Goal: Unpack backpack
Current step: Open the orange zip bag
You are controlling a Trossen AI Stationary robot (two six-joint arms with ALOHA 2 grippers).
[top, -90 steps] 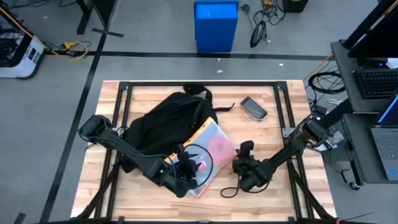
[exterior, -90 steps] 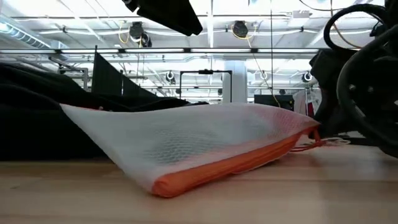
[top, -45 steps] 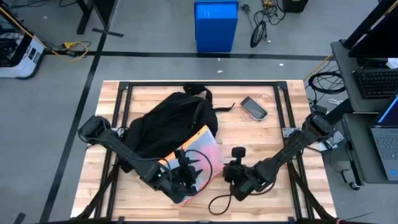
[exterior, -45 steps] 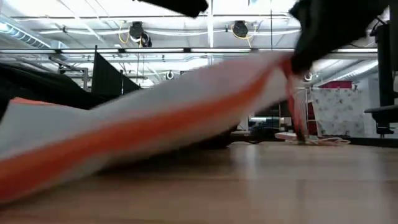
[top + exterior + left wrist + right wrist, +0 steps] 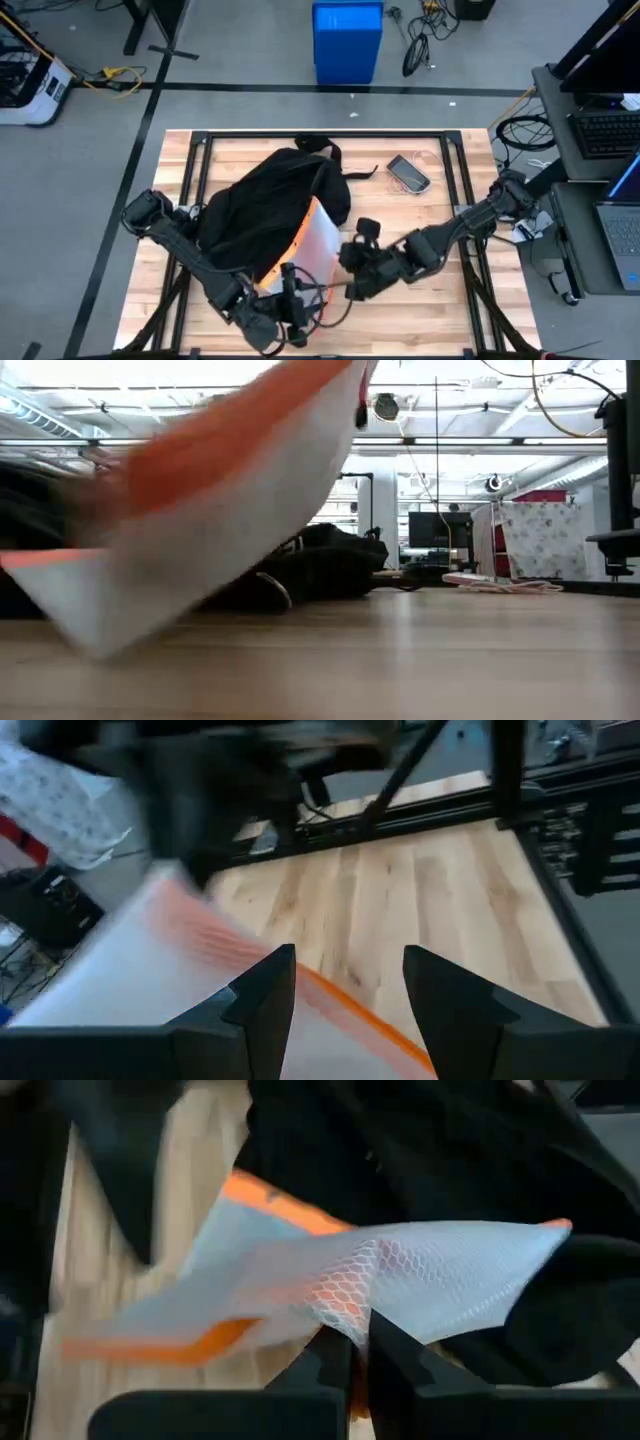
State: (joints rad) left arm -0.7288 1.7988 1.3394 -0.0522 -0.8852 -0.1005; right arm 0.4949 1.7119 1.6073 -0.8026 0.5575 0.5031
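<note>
The black backpack (image 5: 262,205) lies on the table's left half. Against its near right side, a white mesh pouch with orange edging (image 5: 318,232) stands tipped up on edge, and it also fills the low view (image 5: 210,500). My right gripper (image 5: 350,262) is shut on the pouch at mid-table. My left gripper (image 5: 290,318) is open near the table's near edge, just in front of the pouch; in its wrist view (image 5: 345,1010) the pouch's white mesh and orange edge show in the gap between the fingers. My right gripper pinches a raised edge of the pouch's white mesh (image 5: 345,1305) between its two fingers, coming from the table's right side. The pouch is tilted steeply, its held side up in the air and its lower corner (image 5: 85,638) down on the table.
A small grey device (image 5: 408,172) lies at the far right of the table. A thin black cable loop (image 5: 325,300) lies near the left gripper. A black frame (image 5: 330,138) runs around the table. A blue bin (image 5: 347,42) stands on the floor beyond the far edge.
My right gripper has moved toward the table's left and up with the pouch's edge. The pouch has tipped from nearly flat to steeply on edge toward the backpack, its lower side staying down. My left gripper has drawn back toward the near edge.
</note>
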